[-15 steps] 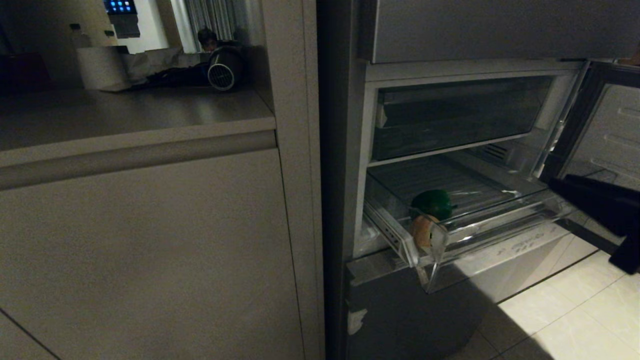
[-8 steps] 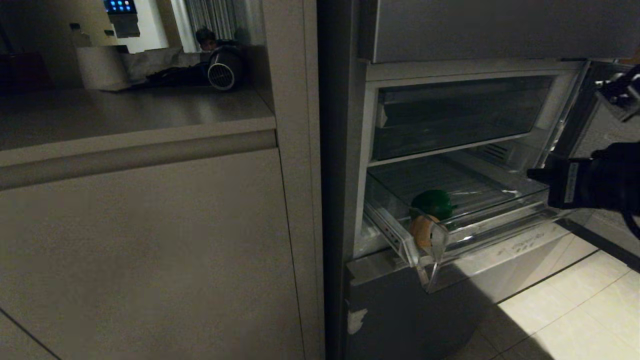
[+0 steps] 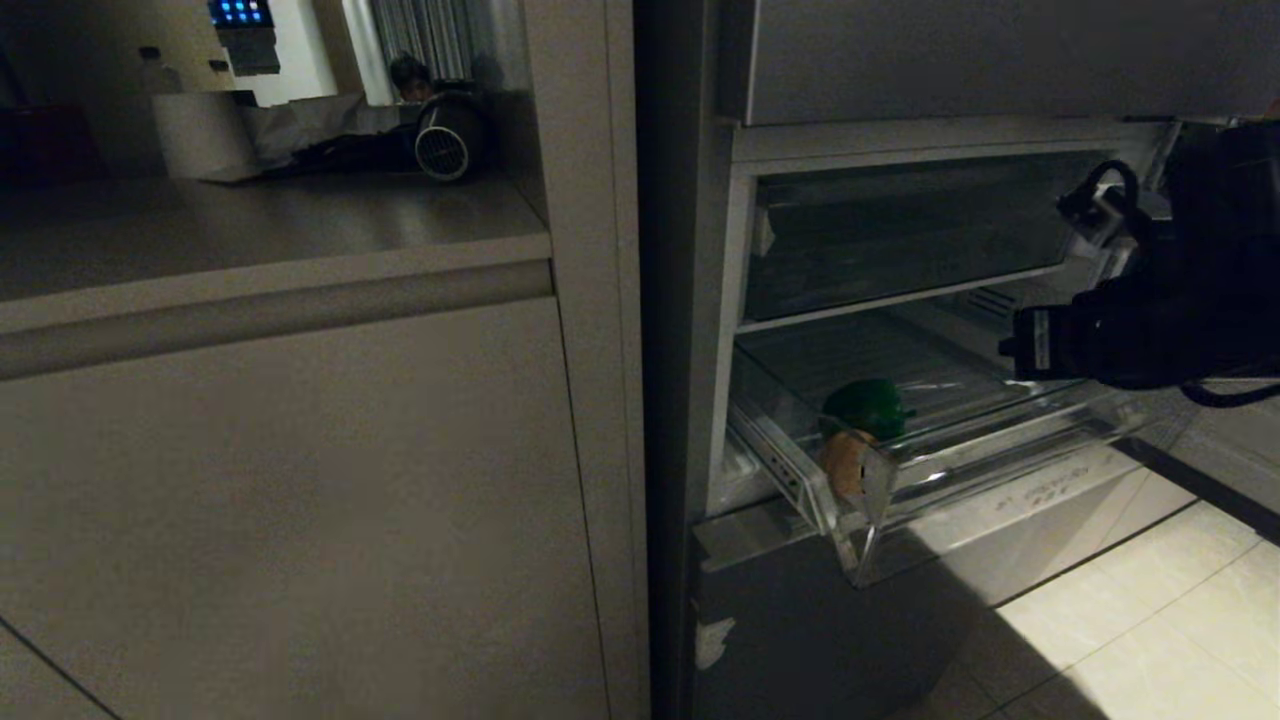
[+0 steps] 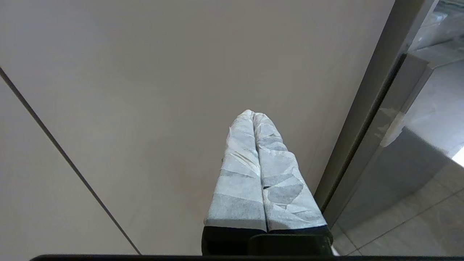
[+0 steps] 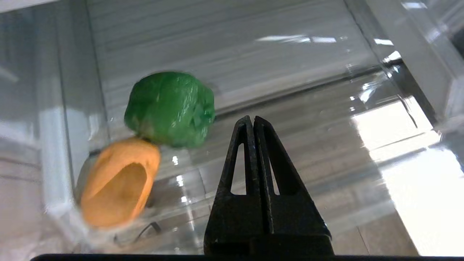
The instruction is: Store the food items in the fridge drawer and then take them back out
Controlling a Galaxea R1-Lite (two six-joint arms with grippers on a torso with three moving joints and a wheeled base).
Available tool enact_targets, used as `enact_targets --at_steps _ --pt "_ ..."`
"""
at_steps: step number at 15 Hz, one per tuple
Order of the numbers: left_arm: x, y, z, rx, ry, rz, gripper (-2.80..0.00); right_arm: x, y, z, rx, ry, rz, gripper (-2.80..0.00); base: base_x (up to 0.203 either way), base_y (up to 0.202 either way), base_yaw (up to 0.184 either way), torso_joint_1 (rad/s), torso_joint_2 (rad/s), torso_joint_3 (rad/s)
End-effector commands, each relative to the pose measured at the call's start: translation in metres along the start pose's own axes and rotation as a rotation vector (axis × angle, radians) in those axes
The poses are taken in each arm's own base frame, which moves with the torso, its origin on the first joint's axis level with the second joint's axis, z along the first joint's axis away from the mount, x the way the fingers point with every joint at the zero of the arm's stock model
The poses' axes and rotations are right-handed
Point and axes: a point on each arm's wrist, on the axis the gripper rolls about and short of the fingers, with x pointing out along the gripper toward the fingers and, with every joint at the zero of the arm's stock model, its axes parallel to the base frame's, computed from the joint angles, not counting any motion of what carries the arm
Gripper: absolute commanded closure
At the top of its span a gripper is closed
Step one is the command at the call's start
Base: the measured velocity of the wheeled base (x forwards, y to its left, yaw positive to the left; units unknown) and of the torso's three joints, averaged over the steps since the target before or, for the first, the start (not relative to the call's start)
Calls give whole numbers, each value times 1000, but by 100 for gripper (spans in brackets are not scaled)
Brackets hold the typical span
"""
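Note:
The fridge drawer [image 3: 1000, 470] stands pulled out of the open fridge, clear and shallow. In its left front corner lie the food items: a tan-brown lump [image 3: 845, 462] against the front wall and a green rounded one [image 3: 866, 406] just behind it. My right gripper [image 3: 1005, 346] hovers above the drawer's right half, pointing left toward them, well apart from both. In the right wrist view its black fingers [image 5: 252, 119] are shut and empty, with the green item [image 5: 169, 108] and the tan lump [image 5: 117, 181] off to one side. My left gripper [image 4: 252, 113], taped white, is shut and faces a cabinet panel.
A second closed drawer [image 3: 900, 230] sits above the open one. A counter [image 3: 250, 230] with a paper roll [image 3: 200, 135] and a round fan-like device [image 3: 445, 145] is at the left. Pale floor tiles [image 3: 1150, 620] lie below the drawer.
My right arm has risen from the low right edge and swung left, so the gripper now hangs over the drawer's right half. The food and the drawer have not moved.

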Motion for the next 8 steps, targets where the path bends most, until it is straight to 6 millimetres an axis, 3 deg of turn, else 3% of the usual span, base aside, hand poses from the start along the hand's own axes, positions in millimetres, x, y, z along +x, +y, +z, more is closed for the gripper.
enact_targets --at_steps 1,4,8 --pt "0 0 0 0 2 0 0 24 2 -4 -5 51 -4 0 0 0 0 0 0 0" --pt "0 0 0 0 1 0 0 32 3 -9 -9 86 -7 0 0 0 0 0 0 0" --pt "0 0 0 0 1 0 0 16 -1 -6 -31 190 -19 0 0 0 0 0 0 0"
